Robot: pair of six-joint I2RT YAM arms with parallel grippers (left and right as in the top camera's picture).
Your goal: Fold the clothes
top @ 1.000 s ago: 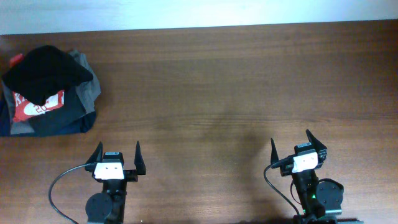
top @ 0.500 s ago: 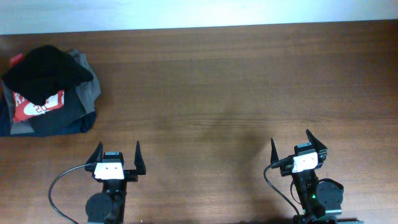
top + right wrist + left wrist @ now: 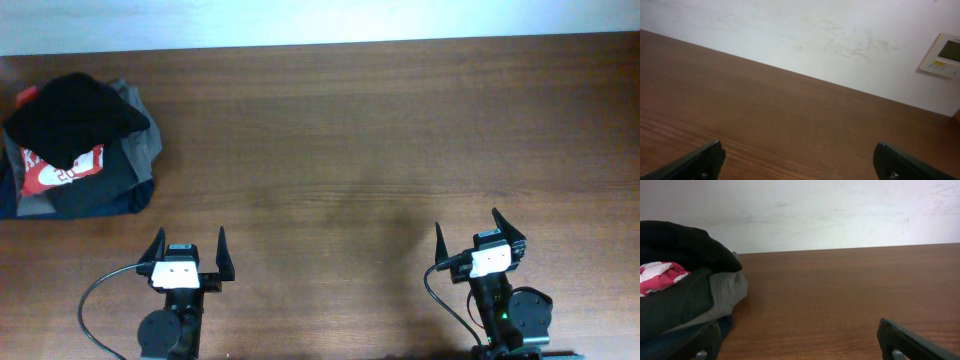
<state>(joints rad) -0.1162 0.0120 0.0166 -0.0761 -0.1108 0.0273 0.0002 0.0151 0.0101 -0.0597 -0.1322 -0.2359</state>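
The black garment [image 3: 72, 118] lies bunched on top of a pile of clothes at the far left of the table. It also shows at the left edge of the left wrist view [image 3: 682, 245]. My left gripper [image 3: 187, 245] is open and empty near the front edge, well in front of and to the right of the pile. In its own view the fingers [image 3: 800, 340] frame bare wood. My right gripper [image 3: 468, 232] is open and empty at the front right, far from the pile. Its own view [image 3: 797, 160] shows only table and wall.
Under the black garment lie a red shirt with white print [image 3: 62, 170], a grey garment [image 3: 140, 130] and a dark navy one [image 3: 95, 198]. The brown wooden table [image 3: 350, 130] meets a white wall at the back. A wall panel [image 3: 942, 55] shows in the right wrist view.
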